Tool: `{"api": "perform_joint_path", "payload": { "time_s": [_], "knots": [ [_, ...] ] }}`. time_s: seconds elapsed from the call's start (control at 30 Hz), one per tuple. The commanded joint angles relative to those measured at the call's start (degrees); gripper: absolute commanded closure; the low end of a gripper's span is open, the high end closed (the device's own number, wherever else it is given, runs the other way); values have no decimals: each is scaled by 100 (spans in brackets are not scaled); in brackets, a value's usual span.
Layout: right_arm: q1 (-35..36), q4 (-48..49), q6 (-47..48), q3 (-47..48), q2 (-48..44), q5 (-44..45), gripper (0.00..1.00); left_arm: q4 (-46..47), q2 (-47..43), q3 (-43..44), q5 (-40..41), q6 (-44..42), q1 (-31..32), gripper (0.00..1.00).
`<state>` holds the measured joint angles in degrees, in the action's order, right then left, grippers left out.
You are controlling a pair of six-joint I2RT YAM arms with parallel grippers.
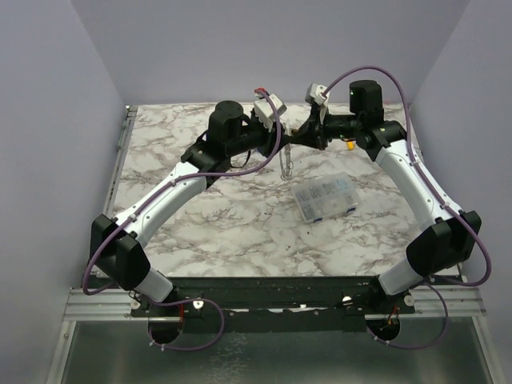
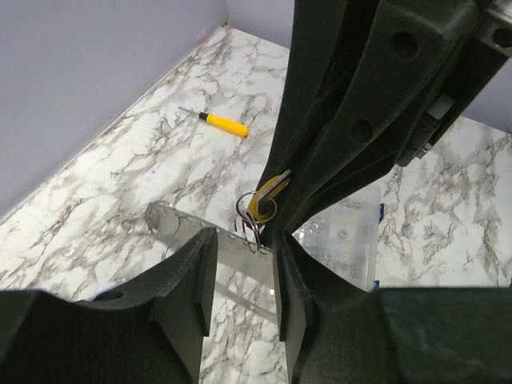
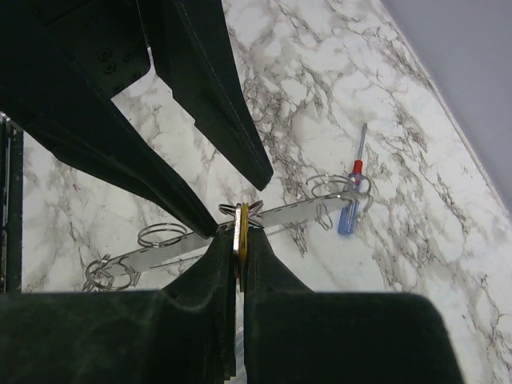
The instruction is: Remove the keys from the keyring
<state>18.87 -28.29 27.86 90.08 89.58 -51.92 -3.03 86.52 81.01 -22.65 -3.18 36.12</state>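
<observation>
A clear box (image 2: 342, 234) of small compartments sits on the marbled desk (image 2: 120, 200), just beyond the left claw (image 2: 242, 268) and a little to its right. A yellow screwdriver (image 2: 225, 123) lies farther out, to that claw's left. A blue-and-red screwdriver (image 3: 352, 202) lies flat beyond the right claw (image 3: 237, 240), off to its right.

Overhead; both wrists close above keyring (image 3: 296, 212)
</observation>
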Motion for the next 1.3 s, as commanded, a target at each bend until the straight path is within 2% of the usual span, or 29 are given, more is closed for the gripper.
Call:
{"api": "perform_joint_path", "payload": {
  "time_s": [0.0,0.13,0.3,0.47,0.6,0.7,0.83,0.87,0.93,0.97,1.27],
  "knots": [
    [46,203,-44,-51,-185,-10,99,-44,91,194,249,-12,0,63],
    [46,150,40,-35,-216,-27,99,-112,59,91,280,-201,1,74],
    [46,102,112,-30,-231,-47,99,-162,2,4,100,-429,-17,100],
    [42,4,211,39,-176,79,99,-116,-113,-98,-181,-613,-46,100],
    [-16,-79,162,114,-77,145,99,272,-369,-423,-438,-641,-125,100],
    [-78,-134,156,123,-39,-9,99,571,-490,-583,-582,-657,-163,100],
    [-77,-162,396,51,-122,-282,99,519,-431,-544,-715,-715,-193,100],
    [-77,-189,488,33,-143,-324,99,487,-400,-501,-709,-715,-193,98],
    [-77,-217,578,10,-172,-367,99,480,-364,-410,-693,-660,-190,79],
    [-78,-246,607,9,-169,-381,99,482,-338,-377,-707,-646,-193,74],
    [-69,-316,644,65,-163,-504,99,435,-36,-115,-754,-577,-193,63]
  ]
}}
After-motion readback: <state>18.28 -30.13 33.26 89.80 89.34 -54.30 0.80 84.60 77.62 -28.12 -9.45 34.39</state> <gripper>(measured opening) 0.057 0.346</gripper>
